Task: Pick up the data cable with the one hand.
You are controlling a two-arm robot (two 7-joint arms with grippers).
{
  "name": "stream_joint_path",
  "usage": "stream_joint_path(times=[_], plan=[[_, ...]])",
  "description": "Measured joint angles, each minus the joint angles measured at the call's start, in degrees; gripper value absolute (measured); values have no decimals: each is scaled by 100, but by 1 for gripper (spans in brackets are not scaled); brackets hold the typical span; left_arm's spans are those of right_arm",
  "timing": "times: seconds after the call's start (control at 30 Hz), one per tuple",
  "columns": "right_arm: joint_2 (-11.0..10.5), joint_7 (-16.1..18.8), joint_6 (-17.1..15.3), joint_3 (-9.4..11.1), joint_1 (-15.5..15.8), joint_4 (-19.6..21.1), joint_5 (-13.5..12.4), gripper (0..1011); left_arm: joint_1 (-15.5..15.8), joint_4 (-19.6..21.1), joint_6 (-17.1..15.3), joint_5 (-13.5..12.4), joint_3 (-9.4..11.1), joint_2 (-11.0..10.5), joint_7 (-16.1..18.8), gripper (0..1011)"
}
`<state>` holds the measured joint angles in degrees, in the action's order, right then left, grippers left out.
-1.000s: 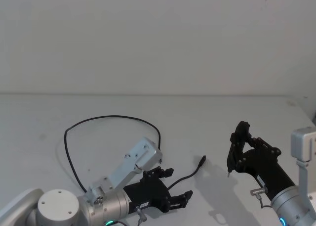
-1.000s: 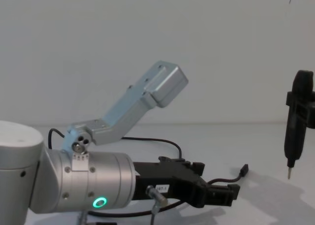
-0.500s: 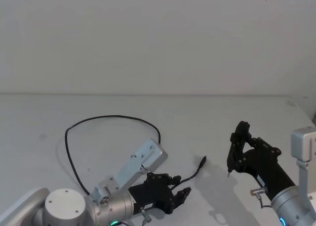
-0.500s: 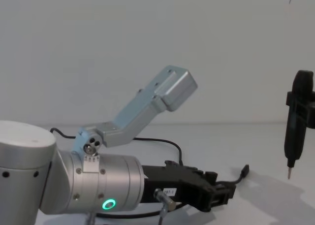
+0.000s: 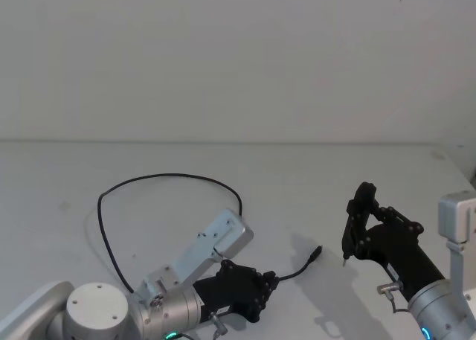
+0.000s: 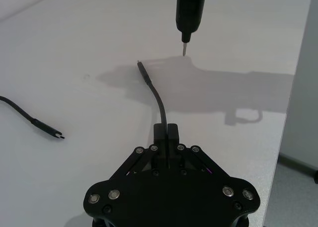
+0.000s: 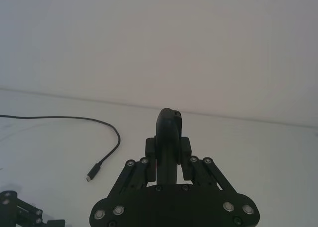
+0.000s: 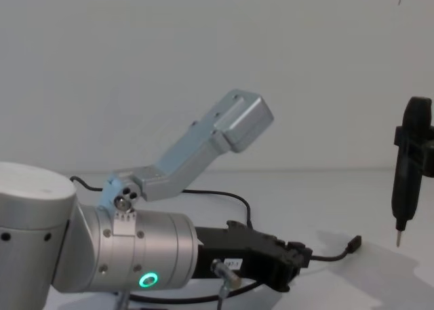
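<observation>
Your left gripper (image 5: pixel 270 280) lies low over the white table (image 5: pixel 59 184), its flat fingers (image 6: pixel 161 132) clamped together on the data cable (image 5: pixel 172 176) a little way back from one plug (image 5: pixel 315 253). That short free end points toward the right gripper (image 5: pixel 344 259) (standing upright at the right, fingers closed on a black screwdriver-like tool, its pale tip aimed down at the table). Behind the left arm (image 5: pixel 195 251) the rest of the cable lies in a wide loop on the tabletop.

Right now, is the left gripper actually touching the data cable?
Touching. The left wrist view shows the left gripper shut on the data cable, with no gap at the pinch; the cable runs out from between its closed tips.
</observation>
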<state>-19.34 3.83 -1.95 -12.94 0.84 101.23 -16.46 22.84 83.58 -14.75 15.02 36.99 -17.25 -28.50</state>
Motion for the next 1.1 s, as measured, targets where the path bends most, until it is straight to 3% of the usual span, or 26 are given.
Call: stream_joint_path(times=[0.57, 1.1], plan=[[0, 0, 0, 0, 0, 0, 0, 279, 43, 331, 177, 153, -259, -94, 7, 35], [67, 18, 156, -23, -133, -20, 97, 279, 25, 586, 226, 310, -324, -287, -152, 35]])
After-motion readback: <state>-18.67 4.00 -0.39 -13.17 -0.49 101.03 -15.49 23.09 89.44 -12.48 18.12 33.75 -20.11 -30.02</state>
